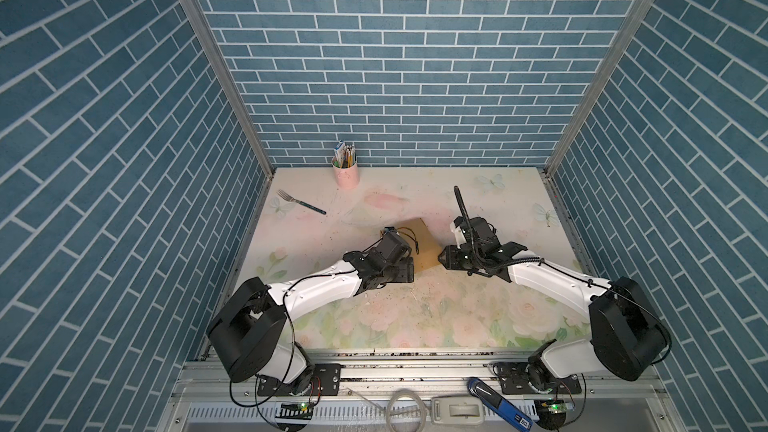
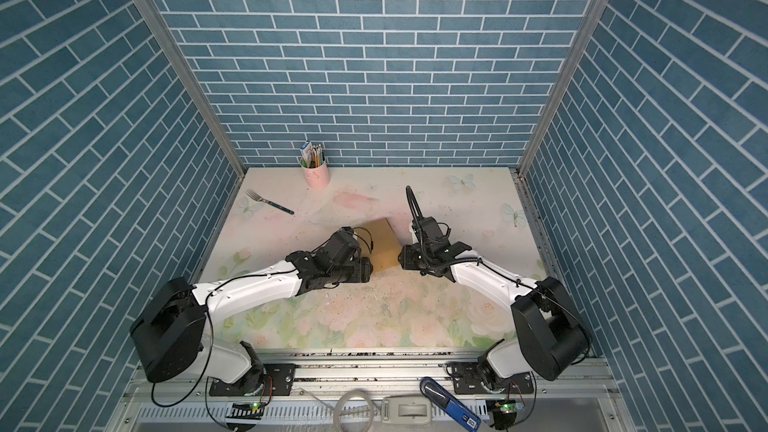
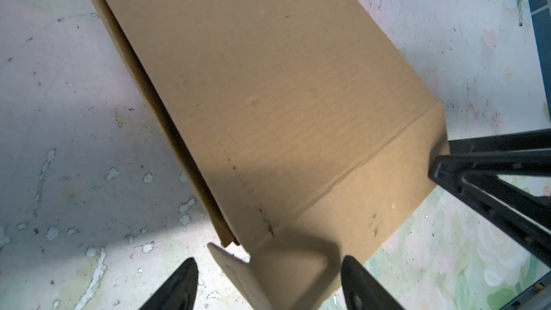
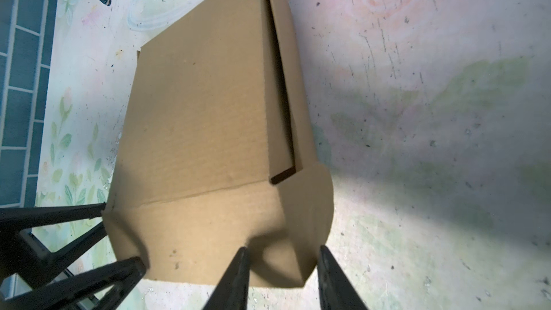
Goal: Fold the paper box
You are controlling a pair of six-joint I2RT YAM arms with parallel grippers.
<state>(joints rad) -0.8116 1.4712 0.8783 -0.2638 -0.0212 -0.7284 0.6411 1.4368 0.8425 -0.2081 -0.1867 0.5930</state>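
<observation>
Two corners of the box (image 1: 417, 243), mid-table (image 1: 415, 317), are straddled. It looks like light, stiff cardboard with springy flaps, best held by its flap edges. The left hand (image 3: 268, 259) gapes open; the right hand (image 4: 283, 247) stands narrower, perhaps pinching, though I cannot tell.

The paper box (image 1: 417, 243) lies between left pincer (image 1: 412, 271) and right pincer (image 1: 440, 259), fork (image 1: 300, 202) behind left.
</observation>
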